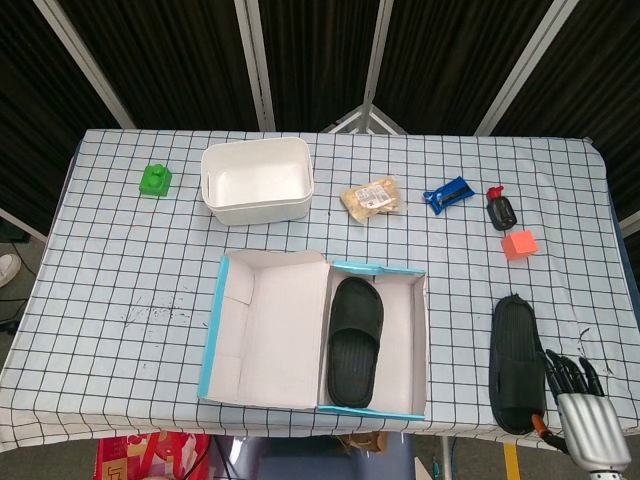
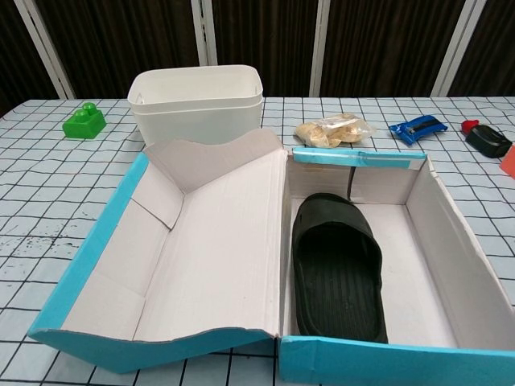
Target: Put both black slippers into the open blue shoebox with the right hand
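Right hand [image 1: 583, 415] shows only in the head view, at the table's near right corner, fingers spread and holding nothing, fingertips just beside the loose black slipper [image 1: 516, 362] on the checked cloth [image 1: 120, 290]. That slipper lies right of the blue shoebox [image 1: 405, 270], outside it. Chest view misses both, but looks straight into the box: the other slipper [image 2: 336, 269] lies flat in its right-hand section. Left hand is out of both views.

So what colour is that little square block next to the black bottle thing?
The block is orange-red, clearest in the head view.
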Controlling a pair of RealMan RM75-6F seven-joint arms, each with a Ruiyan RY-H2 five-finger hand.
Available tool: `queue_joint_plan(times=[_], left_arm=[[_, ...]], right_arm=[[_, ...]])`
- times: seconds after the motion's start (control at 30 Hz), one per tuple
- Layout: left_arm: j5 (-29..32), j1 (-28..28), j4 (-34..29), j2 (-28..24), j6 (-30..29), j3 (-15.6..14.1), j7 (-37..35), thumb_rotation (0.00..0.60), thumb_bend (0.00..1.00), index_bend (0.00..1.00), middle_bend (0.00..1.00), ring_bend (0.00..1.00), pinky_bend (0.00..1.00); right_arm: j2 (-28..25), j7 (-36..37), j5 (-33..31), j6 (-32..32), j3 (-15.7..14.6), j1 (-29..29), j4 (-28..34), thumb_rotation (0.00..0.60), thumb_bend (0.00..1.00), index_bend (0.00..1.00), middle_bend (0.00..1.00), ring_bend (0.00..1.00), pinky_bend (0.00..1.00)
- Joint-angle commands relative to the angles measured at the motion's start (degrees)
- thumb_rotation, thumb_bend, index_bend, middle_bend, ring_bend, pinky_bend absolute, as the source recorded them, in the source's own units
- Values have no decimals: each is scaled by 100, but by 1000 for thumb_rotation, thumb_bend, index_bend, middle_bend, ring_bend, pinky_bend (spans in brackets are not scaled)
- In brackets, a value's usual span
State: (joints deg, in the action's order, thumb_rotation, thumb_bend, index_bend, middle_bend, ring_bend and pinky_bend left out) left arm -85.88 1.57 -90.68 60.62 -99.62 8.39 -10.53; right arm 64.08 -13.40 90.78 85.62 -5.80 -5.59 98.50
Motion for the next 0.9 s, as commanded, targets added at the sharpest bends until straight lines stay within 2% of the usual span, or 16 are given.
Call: queue_joint_plan(times=[0.03,0.27,0.6,0.9], left_arm=[[2,-3,1,-4,7,1,6,600,446,68,0,0,16],[-28,6,-15,-11,-8,-15,18,600,446,68,0,0,16],[-27,37,-32,-28,-61,-6,0,600,446,68,0,0,16],[-13,45,-35,-31,-70,1,15,600,446,68,0,0,16]], right_arm=[[93,-155,53,-7,-68,-39,-3,600,308,60,81,89,5],[383,-417,-405,-465,86,121,-170,600,308,49,75,83,0],[676,-442,-825,-770,370,348,-536,600,308,35,71,78,0],[773,-422,-959,-950,351,425,-713,600,308,34,69,70,0]])
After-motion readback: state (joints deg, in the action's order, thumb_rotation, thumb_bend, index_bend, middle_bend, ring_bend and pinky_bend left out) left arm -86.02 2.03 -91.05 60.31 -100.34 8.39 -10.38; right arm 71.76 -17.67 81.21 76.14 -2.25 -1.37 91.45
